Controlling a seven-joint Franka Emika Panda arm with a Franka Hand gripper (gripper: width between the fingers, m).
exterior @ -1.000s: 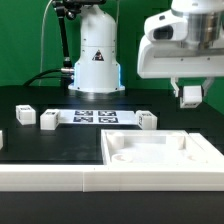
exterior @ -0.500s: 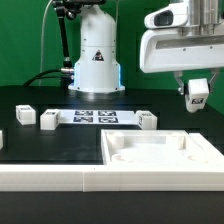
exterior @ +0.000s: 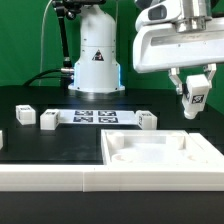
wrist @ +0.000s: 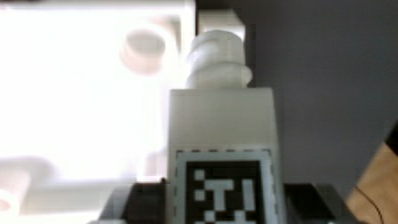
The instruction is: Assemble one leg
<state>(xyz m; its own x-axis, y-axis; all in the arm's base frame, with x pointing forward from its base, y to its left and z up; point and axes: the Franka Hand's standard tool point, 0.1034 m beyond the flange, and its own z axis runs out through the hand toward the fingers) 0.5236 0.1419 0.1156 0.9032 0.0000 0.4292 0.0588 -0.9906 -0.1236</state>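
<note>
My gripper (exterior: 194, 95) is shut on a leg (exterior: 196, 99), a small white post with a black-and-white tag, and holds it tilted in the air above the far right part of the table. In the wrist view the leg (wrist: 224, 130) fills the middle, its tag between my black fingers (wrist: 146, 204), its round peg end pointing away. The large flat white square piece (exterior: 160, 155) with corner recesses lies at the front right, below and nearer than the held leg. It also shows in the wrist view (wrist: 80, 95).
Three more legs lie on the black table: one (exterior: 25, 114) at the exterior view's left, one (exterior: 48, 121) beside it, one (exterior: 148, 120) near the middle. The marker board (exterior: 95, 117) lies between them. A white wall (exterior: 50, 177) runs along the front edge.
My gripper has risen and shifted slightly toward the exterior view's right with the leg in it, and the leg has tilted from nearly level to slanted.
</note>
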